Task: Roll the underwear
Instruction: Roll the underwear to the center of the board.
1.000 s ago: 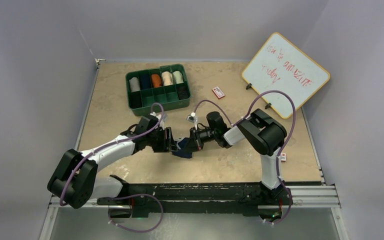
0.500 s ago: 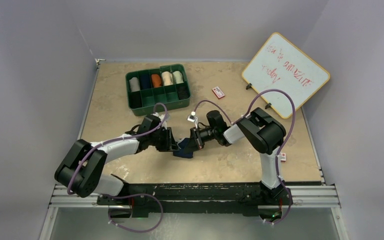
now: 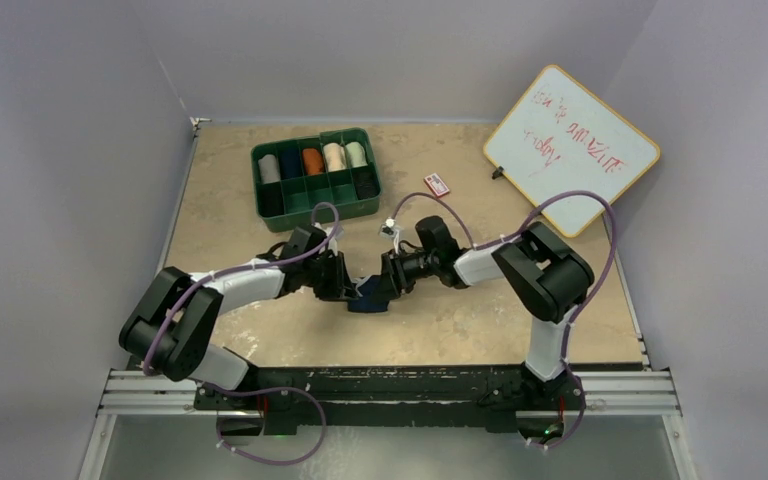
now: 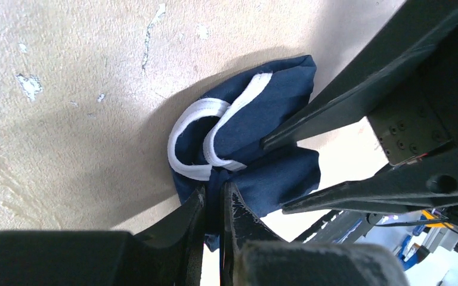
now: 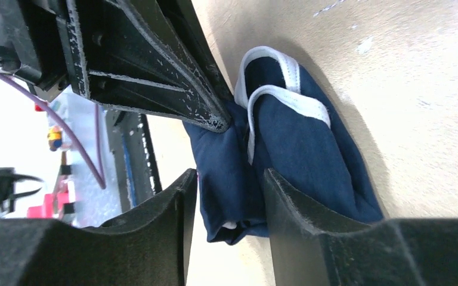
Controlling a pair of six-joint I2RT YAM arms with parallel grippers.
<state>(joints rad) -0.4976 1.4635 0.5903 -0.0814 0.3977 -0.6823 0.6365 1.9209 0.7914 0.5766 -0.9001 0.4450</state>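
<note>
Meeting near the middle of the table (image 3: 460, 330), the two arms reach the underwear (image 4: 274, 98) from opposite sides. It is a navy blue brief with white edging, bunched into a loose folded lump on the table, with its white band curled into a loop. The left hand (image 4: 214, 199) comes in from the left. Its fingers are pressed nearly together, pinching a thin fold of the navy cloth at the near end of the lump. The right hand (image 5: 229, 179) comes in from the right, its fingers a moderate way apart. A thick fold of the same cloth fills the gap and touches both fingers, but this hand is opening and does not hold the bundle. In the right wrist view, a finger of the left hand touches the cloth just beside the white band. From above, the two hands are almost touching, with only a little navy showing between them. Well apart, toward the far side, stands a green tray (image 3: 330, 211) with rolled cloths (image 3: 312, 160) in its back compartments. A small red-and-white card (image 3: 437, 184) lies to the right of the tray. A whiteboard (image 3: 572, 150) with red writing stands at the far right.
</note>
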